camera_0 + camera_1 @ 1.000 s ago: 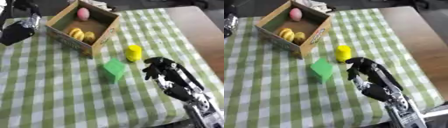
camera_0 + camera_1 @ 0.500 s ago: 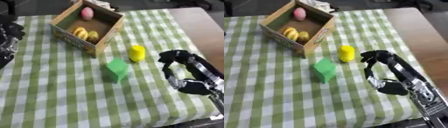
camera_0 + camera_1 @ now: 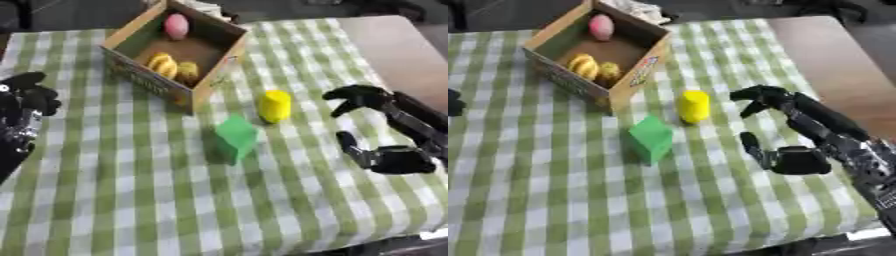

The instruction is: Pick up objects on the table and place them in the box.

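Left eye view
Table (image 3: 105, 200): covered with a green and white checked cloth; a bare brown surface shows at the far right.
Box (image 3: 144, 82): open cardboard, set askew at the upper left of the cloth.
Box contents: a pink egg-shaped thing (image 3: 176, 26) in the far corner, two yellow rounded things (image 3: 171, 67) side by side against the near wall.
Yellow cylinder (image 3: 275, 105): upright on the cloth, just right of the box's near corner, apart from it.
Green block (image 3: 234, 138): on the cloth just in front of and left of the yellow cylinder, not touching it.
Right hand (image 3: 385, 130): comes in from the right edge, spread wide, held right of the yellow cylinder and clear of it; fingers reach toward the cylinder at the top, thumb sticks out lower down, nothing between them.
Left hand (image 3: 24, 100): dark, at the left edge beside the box; fingers look curled in, with nothing in them that I can make out.

Right eye view
Box (image 3: 566, 80): same contents, pink thing far, yellow pair near.
Yellow cylinder (image 3: 694, 105): between the box corner and the right hand's fingertips.
Green block (image 3: 651, 138): near and left of the cylinder.
Right hand (image 3: 798, 135): unclenched, empty, thumb pointing toward the block's side.
Left hand (image 3: 452, 102): only a dark sliver at the left edge.
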Controlling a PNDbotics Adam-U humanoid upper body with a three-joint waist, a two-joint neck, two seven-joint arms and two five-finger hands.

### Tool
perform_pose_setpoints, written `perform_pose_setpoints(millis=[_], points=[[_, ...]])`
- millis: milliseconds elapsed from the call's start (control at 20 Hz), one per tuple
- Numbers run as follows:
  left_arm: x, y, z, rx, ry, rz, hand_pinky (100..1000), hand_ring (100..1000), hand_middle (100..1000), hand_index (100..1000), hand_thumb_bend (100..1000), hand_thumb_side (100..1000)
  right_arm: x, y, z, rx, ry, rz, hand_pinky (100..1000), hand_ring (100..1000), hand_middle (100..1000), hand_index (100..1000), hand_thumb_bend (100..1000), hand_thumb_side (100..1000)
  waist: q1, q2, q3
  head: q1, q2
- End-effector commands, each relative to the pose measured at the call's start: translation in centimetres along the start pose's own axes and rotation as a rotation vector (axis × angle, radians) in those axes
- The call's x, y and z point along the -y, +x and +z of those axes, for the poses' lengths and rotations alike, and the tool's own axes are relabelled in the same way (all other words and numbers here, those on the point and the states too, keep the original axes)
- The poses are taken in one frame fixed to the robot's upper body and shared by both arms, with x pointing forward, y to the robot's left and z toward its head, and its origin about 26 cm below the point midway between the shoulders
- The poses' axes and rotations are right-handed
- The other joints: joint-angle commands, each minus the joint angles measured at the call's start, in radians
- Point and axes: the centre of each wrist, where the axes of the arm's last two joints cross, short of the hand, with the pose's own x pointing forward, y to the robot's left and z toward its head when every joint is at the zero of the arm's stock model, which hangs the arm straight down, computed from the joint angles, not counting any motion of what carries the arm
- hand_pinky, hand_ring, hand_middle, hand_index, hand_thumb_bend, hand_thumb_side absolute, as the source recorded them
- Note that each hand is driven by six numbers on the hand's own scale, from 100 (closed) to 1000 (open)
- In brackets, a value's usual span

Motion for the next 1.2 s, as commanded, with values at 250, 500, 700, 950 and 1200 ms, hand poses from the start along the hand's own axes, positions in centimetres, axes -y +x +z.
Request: perform_pose_setpoints(millis=[250, 500, 700, 950, 1200], points=[[1.4, 0.2, 0.5, -0.008, -0.033, 0.051, 691, 639, 605, 823, 100, 673, 2.3, -3.0, -1.9, -0.053, 0.113, 0.167, 823, 850, 944, 991, 100, 168, 0.01, -0.02, 0.008, -0.019, 0.012], [1.9, 0.2, 0.5, -0.006, -0.046, 0.069, 692, 638, 604, 823, 100, 685, 1.9, -5.1, -4.0, -0.065, 0.158, 0.208, 836, 871, 954, 1000, 100, 232, 0.013, -0.024, 0.012, -0.022, 0.013], [2.2, 0.2, 0.6, -0.01, -0.063, 0.081, 694, 639, 605, 824, 100, 696, 1.5, -6.4, -5.1, -0.081, 0.172, 0.225, 835, 868, 954, 1000, 100, 227, 0.017, -0.024, 0.019, -0.026, 0.013], [2.6, 0.2, 0.6, -0.016, -0.073, 0.088, 695, 640, 606, 826, 100, 703, 0.7, -8.0, -5.8, -0.123, 0.142, 0.208, 829, 850, 941, 1000, 100, 256, 0.02, -0.026, 0.026, -0.028, 0.013], [2.7, 0.2, 0.6, -0.022, -0.078, 0.092, 696, 641, 606, 827, 100, 706, 0.0, -8.3, -6.6, -0.108, 0.147, 0.192, 828, 842, 933, 996, 100, 285, 0.023, -0.029, 0.031, -0.032, 0.013]])
